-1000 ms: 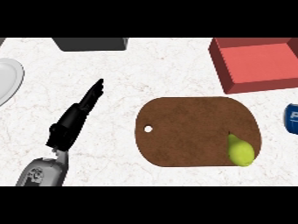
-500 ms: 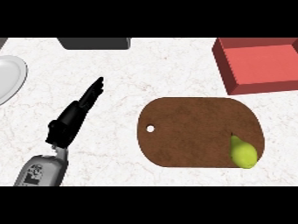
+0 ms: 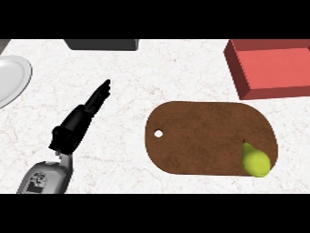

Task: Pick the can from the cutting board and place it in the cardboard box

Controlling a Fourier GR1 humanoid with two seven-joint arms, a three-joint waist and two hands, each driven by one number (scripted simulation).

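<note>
We took the brown, rounded wooden cutting board, with a small hole near its left edge, as our landmark. At its lower right edge lay a yellow-green pear-shaped fruit, partly over the rim. We saw no can on the board or anywhere else in the head view. Up and to the right of the board, apart from it, sat the red square box with raised walls. Left of the board, our left hand rested above the white marbled counter, fingers straight and pressed together, holding nothing. Farther left lay a round white plate; above the board, a dark grey block.
</note>
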